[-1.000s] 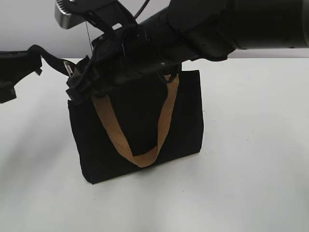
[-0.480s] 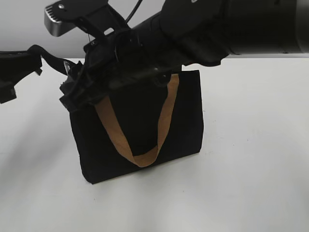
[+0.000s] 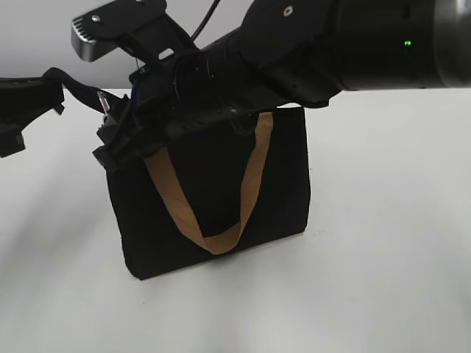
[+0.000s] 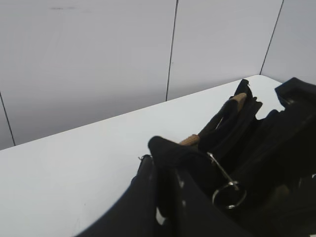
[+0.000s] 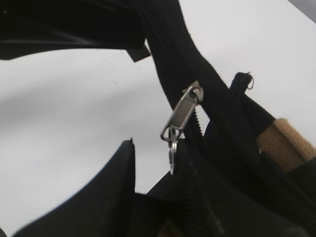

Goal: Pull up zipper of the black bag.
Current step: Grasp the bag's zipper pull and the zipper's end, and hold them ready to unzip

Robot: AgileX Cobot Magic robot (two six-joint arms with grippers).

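Silver pull tab (image 5: 180, 114) of the zipper (image 5: 173, 44) is hanging between the right tool's (image 5: 153, 163) parted, empty fingers at the black bag's (image 3: 213, 198) top end, risking slipping free if they close off-centre.

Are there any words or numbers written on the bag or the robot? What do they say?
None: no words, numbers or logos can be read in any view.
The black bag and its tan handle are plain.
The silver pull tab of the zipper shows no readable marking.
The right arm has only a small green light, no text.
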